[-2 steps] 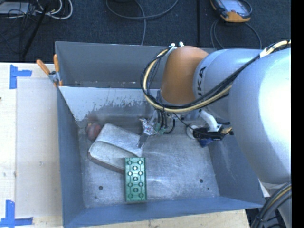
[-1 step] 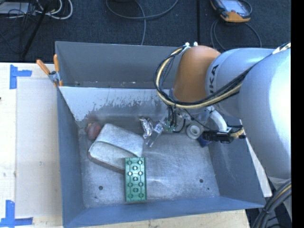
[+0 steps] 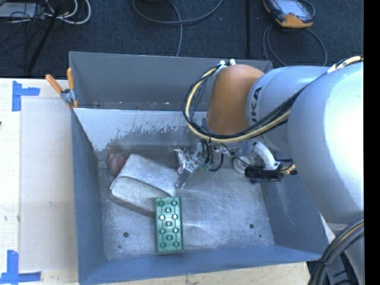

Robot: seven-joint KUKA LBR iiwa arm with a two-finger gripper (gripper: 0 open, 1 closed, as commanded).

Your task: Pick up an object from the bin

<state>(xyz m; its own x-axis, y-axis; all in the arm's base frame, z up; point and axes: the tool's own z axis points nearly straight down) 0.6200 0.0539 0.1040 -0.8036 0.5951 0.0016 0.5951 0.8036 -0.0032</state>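
Gripper (image 3: 183, 170) is down low around the middle of the bin (image 3: 89, 218), and honestly I can't tell from this angle if it's spread or pressed together. Its tip sits right at the right end of the grey slab (image 3: 142, 180), but I can't say whether it's actually touching.

Going left to right: a small reddish-brown roundish thing (image 3: 114, 162) is tucked toward the left wall, just beside the slab's back corner. The slab is a flat rectangular pad with a darker underside, lying slanted across the left half of the floor. A green plate with rows of holes (image 3: 168, 224) lies toward the front, its far end meeting the slab's front right corner. Right of that, the orange wrist cover (image 3: 234, 97) with looped cables (image 3: 196, 94) hangs over the bin.
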